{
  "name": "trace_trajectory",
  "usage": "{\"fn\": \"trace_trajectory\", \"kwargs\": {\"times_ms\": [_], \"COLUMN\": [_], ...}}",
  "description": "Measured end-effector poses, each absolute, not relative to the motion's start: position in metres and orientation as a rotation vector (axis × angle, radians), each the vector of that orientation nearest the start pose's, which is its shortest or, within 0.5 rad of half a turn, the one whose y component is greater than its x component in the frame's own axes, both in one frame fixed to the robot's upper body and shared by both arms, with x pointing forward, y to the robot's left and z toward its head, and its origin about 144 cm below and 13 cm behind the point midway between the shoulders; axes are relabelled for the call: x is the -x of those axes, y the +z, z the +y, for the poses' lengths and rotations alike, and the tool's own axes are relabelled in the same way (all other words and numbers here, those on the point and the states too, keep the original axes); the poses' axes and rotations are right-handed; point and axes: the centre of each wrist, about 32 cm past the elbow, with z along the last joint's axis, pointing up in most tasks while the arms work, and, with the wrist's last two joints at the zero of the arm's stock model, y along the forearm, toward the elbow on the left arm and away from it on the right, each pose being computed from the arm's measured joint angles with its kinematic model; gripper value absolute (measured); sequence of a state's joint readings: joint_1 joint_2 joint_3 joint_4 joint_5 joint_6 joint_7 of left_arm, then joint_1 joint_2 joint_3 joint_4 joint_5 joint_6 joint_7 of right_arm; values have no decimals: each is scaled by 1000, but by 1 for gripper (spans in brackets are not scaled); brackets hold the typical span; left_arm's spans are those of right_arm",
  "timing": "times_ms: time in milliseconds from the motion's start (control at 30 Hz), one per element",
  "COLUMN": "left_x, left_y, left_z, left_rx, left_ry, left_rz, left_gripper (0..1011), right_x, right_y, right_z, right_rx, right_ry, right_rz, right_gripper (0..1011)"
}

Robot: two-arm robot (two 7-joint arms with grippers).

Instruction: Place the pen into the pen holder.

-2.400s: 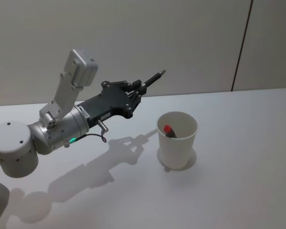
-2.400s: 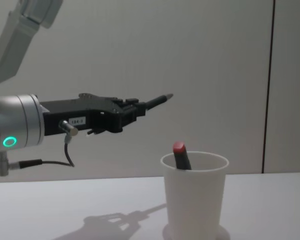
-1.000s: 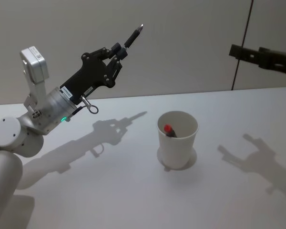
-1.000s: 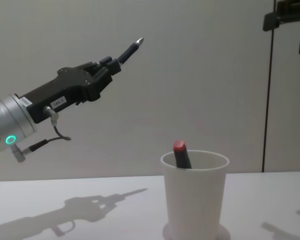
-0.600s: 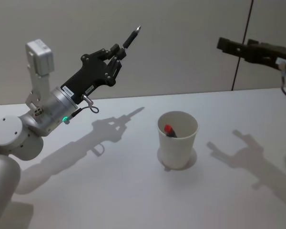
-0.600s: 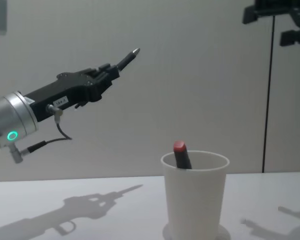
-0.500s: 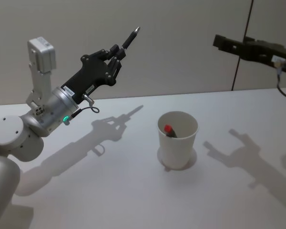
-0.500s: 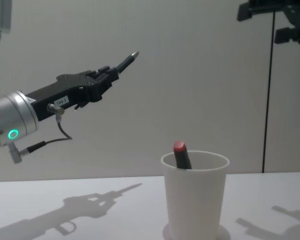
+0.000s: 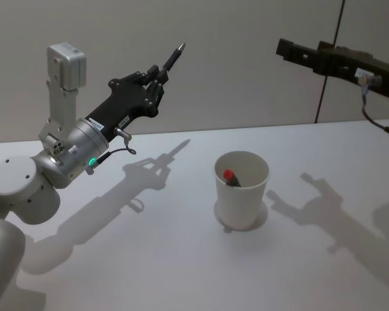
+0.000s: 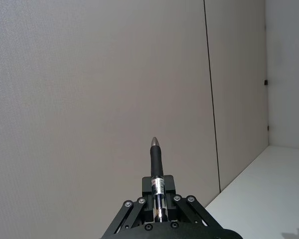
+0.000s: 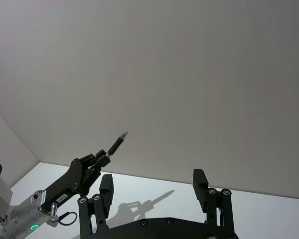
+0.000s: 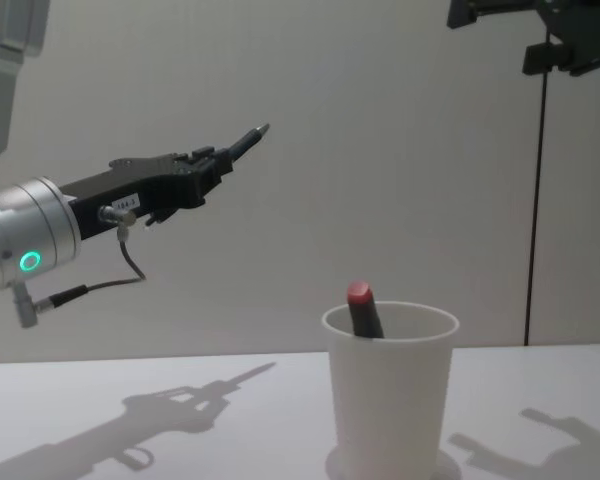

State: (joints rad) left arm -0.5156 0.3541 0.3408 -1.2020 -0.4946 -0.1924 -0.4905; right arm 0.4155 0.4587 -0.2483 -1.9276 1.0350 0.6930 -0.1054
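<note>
The left gripper (image 9: 159, 79), clamped on the pen (image 9: 174, 56), has swung up and back, well left of the pen holder (image 9: 241, 195). The right gripper (image 11: 153, 185), fingers apart, has reached in high opposite. A handover looks likely. 1 red-capped pen (image 9: 228, 175) already stands inside.

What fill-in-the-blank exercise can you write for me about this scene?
1. The left pincer, raised in the air, is shut on a ____.
2. The white pen holder stands upright on the ____.
3. Inside it leans a dark item with a ____ top.
4. The right pincer, high up, is ____.

Missing words: pen; table; red; open.
</note>
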Motion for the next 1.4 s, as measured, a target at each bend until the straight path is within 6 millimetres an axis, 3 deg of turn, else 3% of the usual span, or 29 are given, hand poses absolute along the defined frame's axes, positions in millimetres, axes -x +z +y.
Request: {"fn": "trace_trajectory", "kwargs": {"times_ms": [400,1067,1400], "left_x": [-583,-575,-573], "left_y": [1220,1226,1227], "left_z": [271,263,262], "left_rx": [219,292,302], "left_ry": [882,835,829], "left_rz": [-218,-267,-274], "left_gripper": [140,140,140], "right_x": [-495,-514,-514], "right_y": [1376,1391,1387], "right_z": [-236,-205,-204], "right_rx": [-112,-229,-213], "right_ry": [-927,-807,-823], "right_rz": [392,527,543], "right_gripper": [1002,1001,1002]}}
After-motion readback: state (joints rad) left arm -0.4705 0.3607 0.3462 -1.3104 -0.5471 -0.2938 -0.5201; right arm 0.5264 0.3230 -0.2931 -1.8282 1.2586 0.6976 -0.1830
